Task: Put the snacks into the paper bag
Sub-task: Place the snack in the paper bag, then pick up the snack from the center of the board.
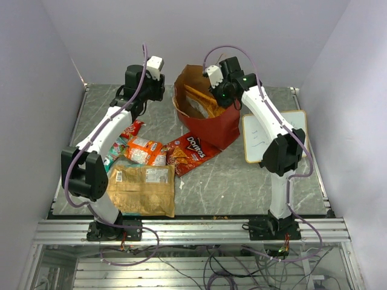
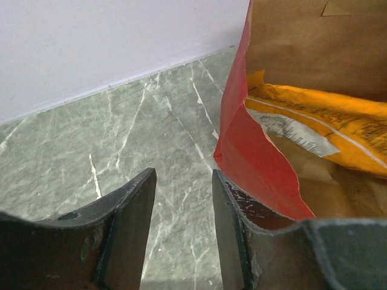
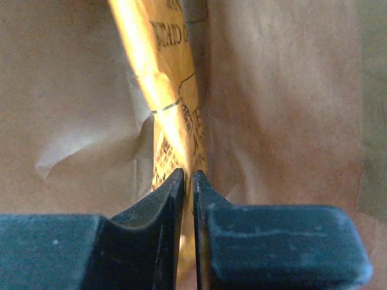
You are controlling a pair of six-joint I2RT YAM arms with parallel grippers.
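The paper bag (image 1: 213,125) stands upright at the back middle, red outside and brown inside. An orange-yellow chip bag (image 1: 202,101) leans inside it. My right gripper (image 1: 221,95) reaches into the bag's mouth; in the right wrist view its jaws (image 3: 188,174) are pinched on the thin edge of that chip bag (image 3: 172,78). My left gripper (image 1: 160,90) hovers just left of the bag, open with only table between its fingers (image 2: 184,175), and the red bag wall (image 2: 248,145) lies beside its right finger. The other snacks lie on the table at the left.
On the marble table (image 1: 254,181) lie a red Doritos bag (image 1: 192,150), a large kraft pouch (image 1: 142,188), an orange pack (image 1: 145,151), a red pack (image 1: 132,128) and a teal-white pack (image 1: 115,154). A wood-framed whiteboard (image 1: 272,136) lies under the right arm.
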